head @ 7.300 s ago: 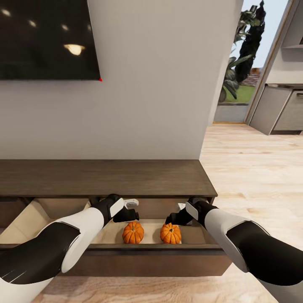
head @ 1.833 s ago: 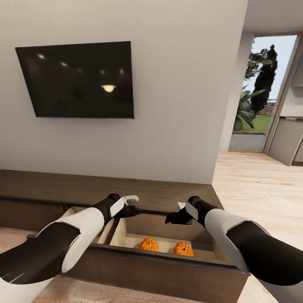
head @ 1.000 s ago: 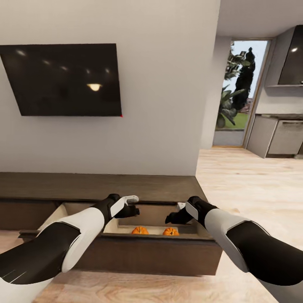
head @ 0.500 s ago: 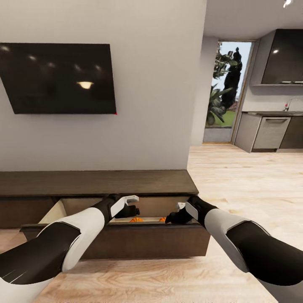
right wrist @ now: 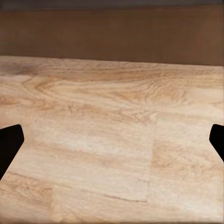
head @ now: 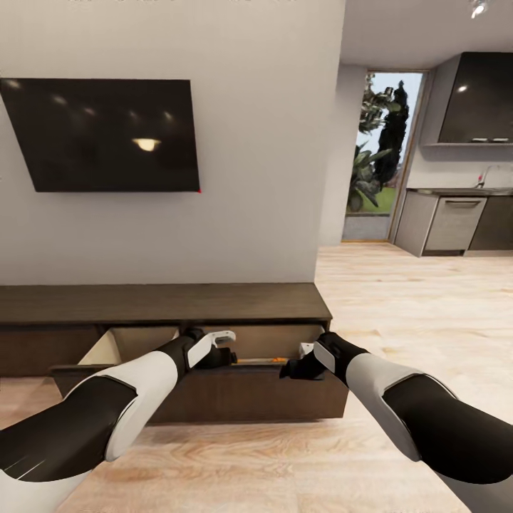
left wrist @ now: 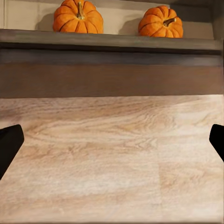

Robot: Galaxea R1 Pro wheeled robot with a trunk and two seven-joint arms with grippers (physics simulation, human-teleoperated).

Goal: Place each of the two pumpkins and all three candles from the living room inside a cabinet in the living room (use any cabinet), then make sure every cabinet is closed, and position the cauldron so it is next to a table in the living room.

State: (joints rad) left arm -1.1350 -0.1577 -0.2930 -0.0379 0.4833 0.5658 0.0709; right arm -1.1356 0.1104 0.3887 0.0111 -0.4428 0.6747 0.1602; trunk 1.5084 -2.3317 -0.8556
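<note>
While no brand, label or writing can be read anywhere, a black wall screen (head: 103, 135) is being shown mounted above the cabinet (head: 164, 303), with ceiling lights mirrored in it. Both arms are being held forward and low from the head view's bottom corners, elbows bent, forearms converging toward the cabinet's open drawer (head: 206, 388). The left gripper (head: 226, 349) is being held in front of the drawer, left of its middle; in the left wrist view its two dark fingertips (left wrist: 9, 147) are being kept wide apart, with nothing between them but wood plank floor (left wrist: 112, 158). The right gripper (head: 292, 365) is being held just in front of the drawer's right end; its fingertips (right wrist: 9, 144) are likewise being kept far apart and nothing is being gripped, bare floor and the dark drawer front being seen between them.

The drawer at the cabinet's right end is being left pulled out, its pale interior showing. Two pumpkins (left wrist: 78, 16) (left wrist: 161, 22) are being seen in the left wrist view resting side by side on the drawer's beige bottom behind its front edge, well apart from each other; from the head view merely an orange sliver (head: 253, 361) is being glimpsed over that edge. A kitchen counter (head: 456, 221) is being seen past the doorway.
</note>
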